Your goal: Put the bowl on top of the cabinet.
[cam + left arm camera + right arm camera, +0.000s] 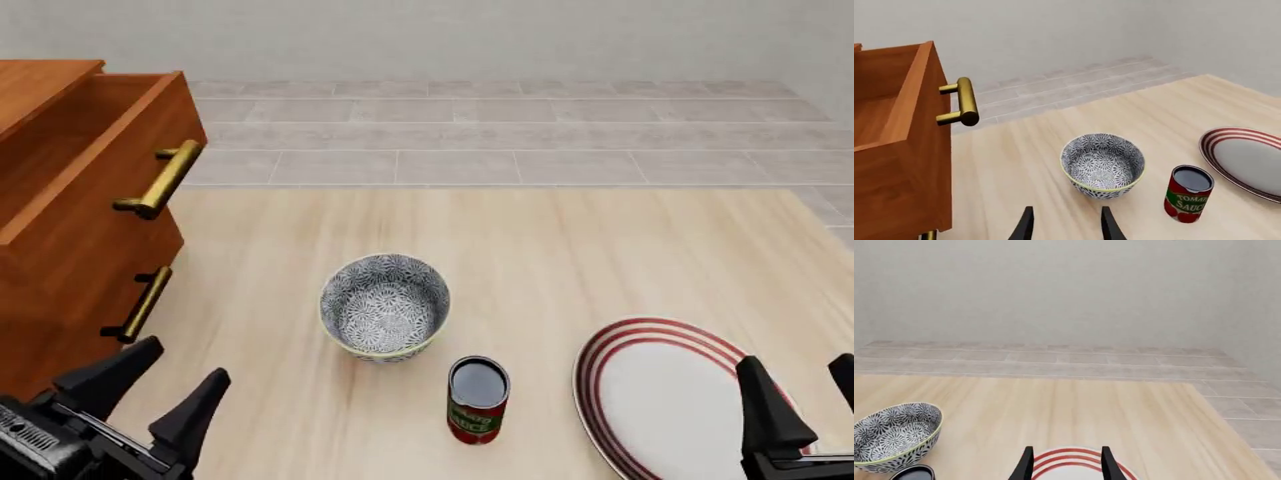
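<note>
Though unseen by right wrist — cabinet [80, 200], perhaps open-drawered, beside bowl [384, 305].

I see bare table all round bowl [384, 305] except can [477, 399] close on near-right side. Open drawer [94, 150] sticks out from cabinet [67, 300]. Plate [667, 400] fills right corner.
</note>
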Controlling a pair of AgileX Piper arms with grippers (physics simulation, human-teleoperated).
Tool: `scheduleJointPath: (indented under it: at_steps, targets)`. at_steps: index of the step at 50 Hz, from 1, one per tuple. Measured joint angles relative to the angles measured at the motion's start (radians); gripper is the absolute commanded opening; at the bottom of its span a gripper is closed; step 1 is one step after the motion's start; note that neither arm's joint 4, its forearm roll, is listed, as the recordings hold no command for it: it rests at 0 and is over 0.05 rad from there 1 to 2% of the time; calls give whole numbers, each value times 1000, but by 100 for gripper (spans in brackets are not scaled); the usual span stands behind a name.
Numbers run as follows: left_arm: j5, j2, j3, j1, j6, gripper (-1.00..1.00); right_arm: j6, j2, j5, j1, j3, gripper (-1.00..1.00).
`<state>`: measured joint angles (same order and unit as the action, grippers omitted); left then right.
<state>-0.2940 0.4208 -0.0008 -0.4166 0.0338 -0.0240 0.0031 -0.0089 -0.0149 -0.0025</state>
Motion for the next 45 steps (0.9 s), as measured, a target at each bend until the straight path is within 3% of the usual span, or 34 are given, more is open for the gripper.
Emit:
scheduleJointPath:
  at_steps: [12, 45]
  targets:
    - [-95, 109, -16, -43, -2, 100, -1, 0, 1, 0, 0, 100]
    - [-207, 364, -123, -160, 7, 100, 1, 1, 4, -3, 1, 100]
